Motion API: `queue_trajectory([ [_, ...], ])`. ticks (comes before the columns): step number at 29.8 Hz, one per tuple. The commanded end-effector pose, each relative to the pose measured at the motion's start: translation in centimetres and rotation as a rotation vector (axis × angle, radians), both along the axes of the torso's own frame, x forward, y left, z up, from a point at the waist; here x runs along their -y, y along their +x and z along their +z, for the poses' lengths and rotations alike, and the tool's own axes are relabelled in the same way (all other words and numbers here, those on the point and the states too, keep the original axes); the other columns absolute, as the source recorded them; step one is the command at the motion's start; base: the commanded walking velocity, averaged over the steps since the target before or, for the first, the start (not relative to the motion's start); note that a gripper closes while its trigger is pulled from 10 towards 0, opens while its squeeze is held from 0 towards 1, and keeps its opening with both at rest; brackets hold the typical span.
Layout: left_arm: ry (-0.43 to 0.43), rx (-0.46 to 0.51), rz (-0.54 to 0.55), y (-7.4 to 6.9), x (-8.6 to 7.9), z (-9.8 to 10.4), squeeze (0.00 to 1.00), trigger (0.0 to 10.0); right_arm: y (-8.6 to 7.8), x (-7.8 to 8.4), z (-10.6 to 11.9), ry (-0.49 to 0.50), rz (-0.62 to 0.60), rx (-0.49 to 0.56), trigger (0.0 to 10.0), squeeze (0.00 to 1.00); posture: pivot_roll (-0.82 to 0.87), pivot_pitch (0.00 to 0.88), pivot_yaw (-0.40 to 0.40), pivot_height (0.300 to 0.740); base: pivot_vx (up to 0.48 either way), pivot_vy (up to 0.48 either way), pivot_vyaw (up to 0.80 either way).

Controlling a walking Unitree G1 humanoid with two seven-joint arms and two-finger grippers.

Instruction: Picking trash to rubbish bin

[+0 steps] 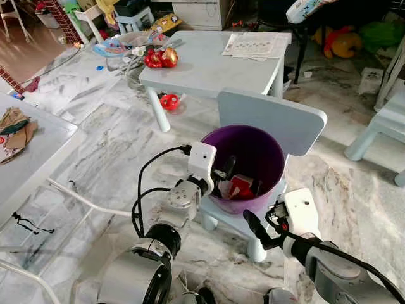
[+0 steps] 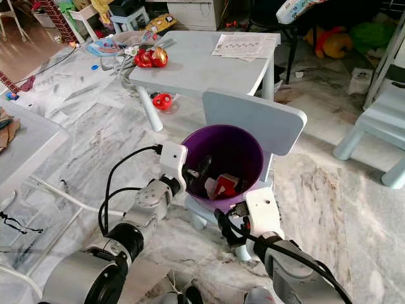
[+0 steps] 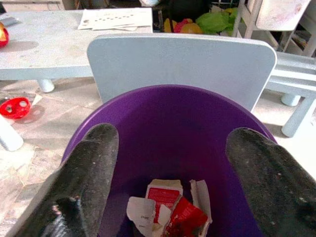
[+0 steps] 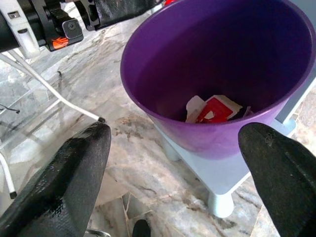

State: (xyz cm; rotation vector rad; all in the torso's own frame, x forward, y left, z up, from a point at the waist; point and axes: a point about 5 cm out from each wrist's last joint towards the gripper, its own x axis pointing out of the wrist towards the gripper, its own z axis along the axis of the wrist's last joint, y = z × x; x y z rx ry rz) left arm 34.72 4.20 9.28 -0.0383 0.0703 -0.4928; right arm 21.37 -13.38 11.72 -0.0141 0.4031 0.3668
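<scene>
So here's where we're at: the purple bin [image 1: 253, 166] sits on the seat of a small chair [image 1: 278, 117], and the red-and-white trash [image 3: 170, 210] is lying at the bottom of it, well below our fingers. Our left gripper [image 1: 223, 176] is poked over the near rim, fingers spread wide with nothing between them; from the wrist view the scraps sit straight down between the two pads, so to us it reads like that piece is in and the hand is empty.

Our right gripper [image 1: 256, 229] hangs just outside the bin, low by the seat edge, also spread wide and holding nothing. Its wrist view looks down over the rim at the same crumpled scraps.

The bit that matters for what's next: the left hand is the one inside the rim, so it has to come up and back toward us before going anywhere else. Any leftover trash looks to be on the table [image 1: 209, 63] off to the left, where there are crumpled brown scraps, well apart from both hands. We'd guess the left arm is nearer to that.
</scene>
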Motion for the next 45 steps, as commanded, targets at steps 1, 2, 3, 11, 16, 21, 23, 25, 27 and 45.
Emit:
queue_trajectory([
  [1, -0.032, 0.055, 0.055, 0.7, -2.1, 1.0, 1.0, 10.0, 0.2, -0.4, -0.4, 0.005, 0.014, -0.01, 10.0, 1.0, -0.24, 0.157, 0.189, 0.74, 0.0, 0.0, 0.0],
  [2, -0.046, 0.079, 0.085, 0.9, -3.0, 1.3, 1.0, 10.0, 0.5, -0.4, -0.4, 0.001, 0.015, 0.003, 10.0, 1.0, -0.23, 0.151, 0.182, 0.74, 0.0, 0.0, 0.0],
  [3, -0.054, 0.101, 0.114, 1.1, -3.9, 1.6, 1.0, 10.0, 0.9, -0.5, -0.3, -0.004, 0.015, 0.019, 10.0, 1.0, -0.23, 0.15, 0.18, 0.74, 0.0, 0.0, 0.0],
  [11, -0.081, 0.215, 0.26, 0.8, -7.6, 3.0, 1.0, 10.0, 3.5, -1.1, 1.0, -0.025, 0.018, 0.151, 10.0, 1.0, -0.17, 0.117, 0.155, 0.74, 0.0, 0.0, 0.0],
  [16, -0.07, 0.278, 0.327, -0.5, -9.3, 3.2, 1.0, 10.0, 5.4, -1.3, 2.7, -0.025, -0.015, 0.291, 10.0, 1.0, -0.14, 0.091, 0.133, 0.74, 0.0, 0.0, 0.0],
  [21, -0.018, 0.283, 0.385, -1.5, -11.4, 3.0, 1.0, 10.0, 7.0, -0.5, 4.1, -0.039, -0.059, 0.417, 10.0, 1.0, -0.11, 0.068, 0.111, 0.74, 0.0, 0.0, 0.0],
  [23, 0.008, 0.279, 0.403, -2.0, -12.5, 2.9, 1.0, 10.0, 7.4, -0.1, 4.4, -0.052, -0.074, 0.455, 10.0, 0.27, -0.1, 0.063, 0.105, 0.74, 0.0, 0.0, 0.0],
  [25, 0.033, 0.276, 0.411, -2.6, -13.5, 2.9, 0.0, 10.0, 7.8, 0.3, 4.5, -0.064, -0.078, 0.476, 10.0, 0.0, -0.1, 0.06, 0.1, 0.74, 0.0, 0.0, 0.0],
  [27, 0.051, 0.267, 0.428, -3.1, -14.4, 2.9, 0.0, 10.0, 8.2, 0.7, 4.5, -0.079, -0.085, 0.483, 10.0, 0.0, -0.09, 0.055, 0.096, 0.74, 0.0, 0.0, 0.0],
  [45, 0.028, 0.182, 0.51, -4.9, -14.8, 3.2, 0.0, 10.0, 10.0, 1.2, 4.6, -0.057, -0.141, 0.532, 10.0, 0.0, -0.06, 0.051, 0.089, 0.74, 0.0, 0.0, 0.6],
])
